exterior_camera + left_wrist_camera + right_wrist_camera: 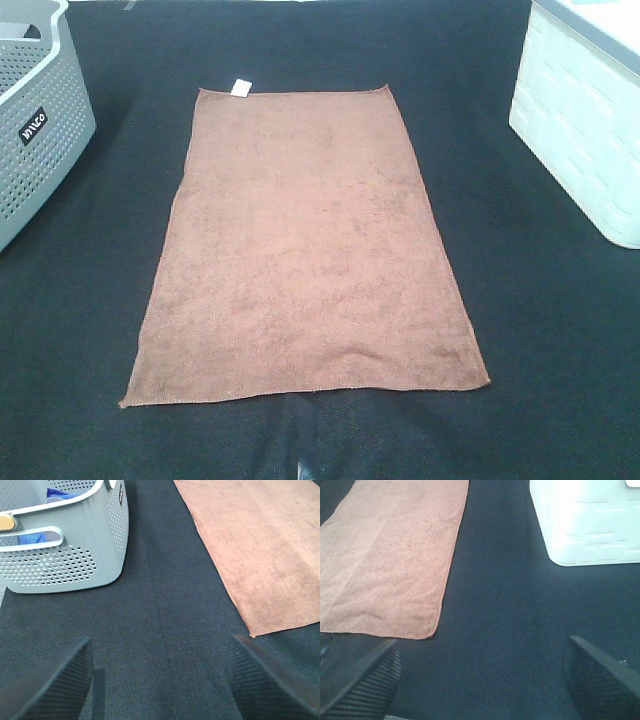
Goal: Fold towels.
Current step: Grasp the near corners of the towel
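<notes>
The reddish-brown towel (305, 250) lies spread flat in the middle of the black table, long side running front to back, with a small white tag (239, 88) at its far left corner. It also shows in the left wrist view (265, 545) and in the right wrist view (385, 555). My left gripper (160, 680) is open and empty above bare black cloth, between the grey basket and the towel's near left corner. My right gripper (482, 680) is open and empty above bare cloth beside the towel's near right corner. Neither gripper shows in the exterior high view.
A grey perforated basket (35, 120) stands at the far left; the left wrist view (65, 545) shows blue cloth (60, 494) inside it. A white plastic bin (585, 120) stands at the far right, also in the right wrist view (585, 525).
</notes>
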Robot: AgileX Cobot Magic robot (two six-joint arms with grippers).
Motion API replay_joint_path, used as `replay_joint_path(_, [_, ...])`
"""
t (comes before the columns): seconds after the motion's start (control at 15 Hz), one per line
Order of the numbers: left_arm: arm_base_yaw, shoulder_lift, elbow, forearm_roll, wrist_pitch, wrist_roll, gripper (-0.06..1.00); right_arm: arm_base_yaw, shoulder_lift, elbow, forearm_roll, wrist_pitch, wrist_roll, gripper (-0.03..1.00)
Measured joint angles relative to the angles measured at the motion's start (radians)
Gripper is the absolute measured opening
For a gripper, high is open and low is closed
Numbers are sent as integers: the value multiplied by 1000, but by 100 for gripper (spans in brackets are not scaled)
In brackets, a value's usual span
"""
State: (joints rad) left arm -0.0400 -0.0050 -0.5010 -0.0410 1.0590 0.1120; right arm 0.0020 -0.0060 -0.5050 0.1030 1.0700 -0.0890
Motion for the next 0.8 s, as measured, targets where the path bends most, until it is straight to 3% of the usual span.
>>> replay_joint_path(0.8, [0, 0, 0, 0, 0, 1, 71, 0, 0, 0, 0, 0, 0, 82])
